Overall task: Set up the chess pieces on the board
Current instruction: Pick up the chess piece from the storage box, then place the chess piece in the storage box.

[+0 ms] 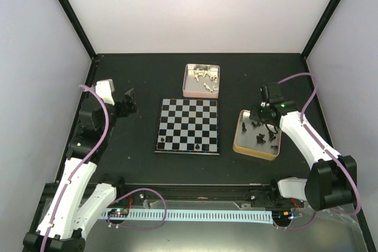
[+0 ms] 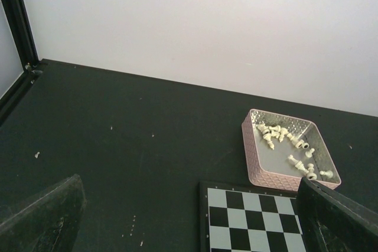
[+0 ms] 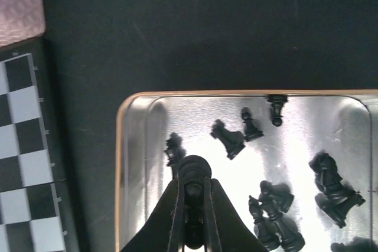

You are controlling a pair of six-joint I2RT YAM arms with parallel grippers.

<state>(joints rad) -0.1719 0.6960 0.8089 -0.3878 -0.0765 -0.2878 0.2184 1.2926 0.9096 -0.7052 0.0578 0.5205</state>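
Right claw (image 3: 193, 190) is down in the tan tin (image 3: 120, 175), fingers pinched together on 1 black piece (image 3: 192, 168), whose round head pokes up between the tips. Loose black pieces (image 3: 227, 138) lie all around it in that tin, 1 just beside the left finger and the rest off to the right. They overlap too much for a firm count. The tin sits just right of the board (image 1: 188, 119).

Over to the left claw (image 1: 129, 102): fingers wide apart, holding nothing, hovering over bare desk (image 2: 118, 146) left of the board.

The tally: 1 board, 2 tins, 2 claws. What look like 4 black pieces stand on the board's near rows. The white pieces (image 2: 298, 144) are heaped in the pink tin (image 2: 253, 157) just beyond the board's far edge, too tangled to count.
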